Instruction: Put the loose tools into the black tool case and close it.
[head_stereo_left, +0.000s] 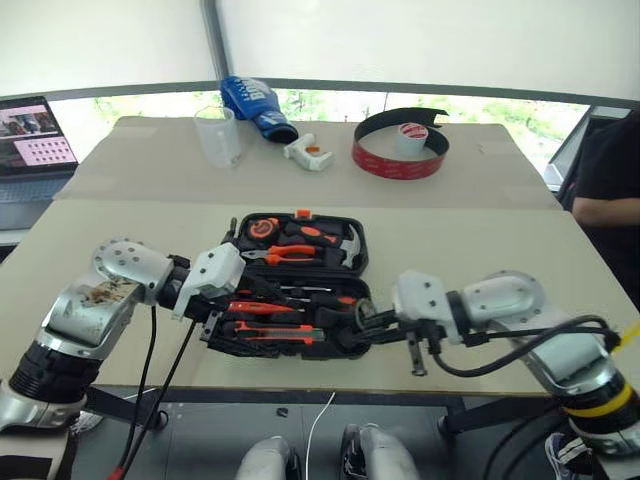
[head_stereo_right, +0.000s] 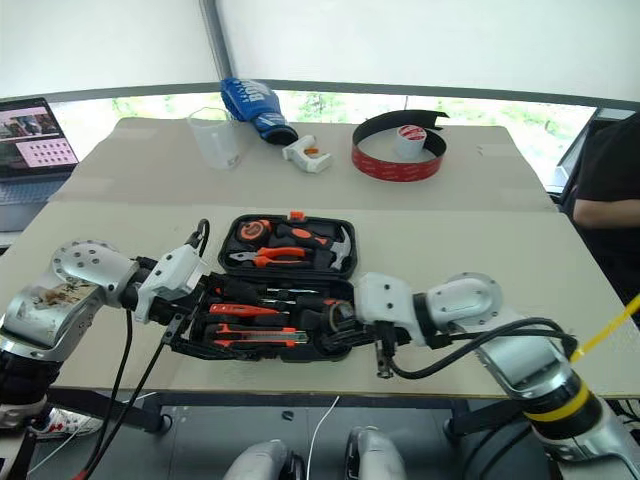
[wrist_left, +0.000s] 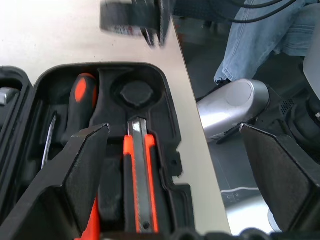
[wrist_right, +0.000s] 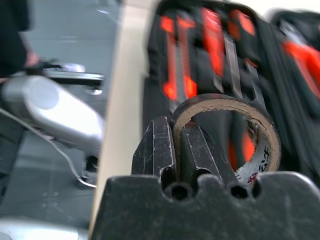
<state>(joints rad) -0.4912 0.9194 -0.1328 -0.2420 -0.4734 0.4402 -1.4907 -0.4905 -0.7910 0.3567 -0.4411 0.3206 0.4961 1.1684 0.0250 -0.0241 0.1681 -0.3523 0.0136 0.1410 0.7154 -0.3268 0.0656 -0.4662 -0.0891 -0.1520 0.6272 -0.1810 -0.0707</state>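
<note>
1. Left pincer: fingers spread wide, empty, at the left end of the black tool case.
2. Black tool case: lies open on the table; utility knife seated in its near half.
3. Right pincer: clamped on a small tape roll's rim, at the case's right end.

I count one open case on the counter, two small tape rolls, one knife and one big tape coil. I also see one clear cup, one blue boxing glove, one white gun-shaped tool, one laptop and two pincers.
</note>
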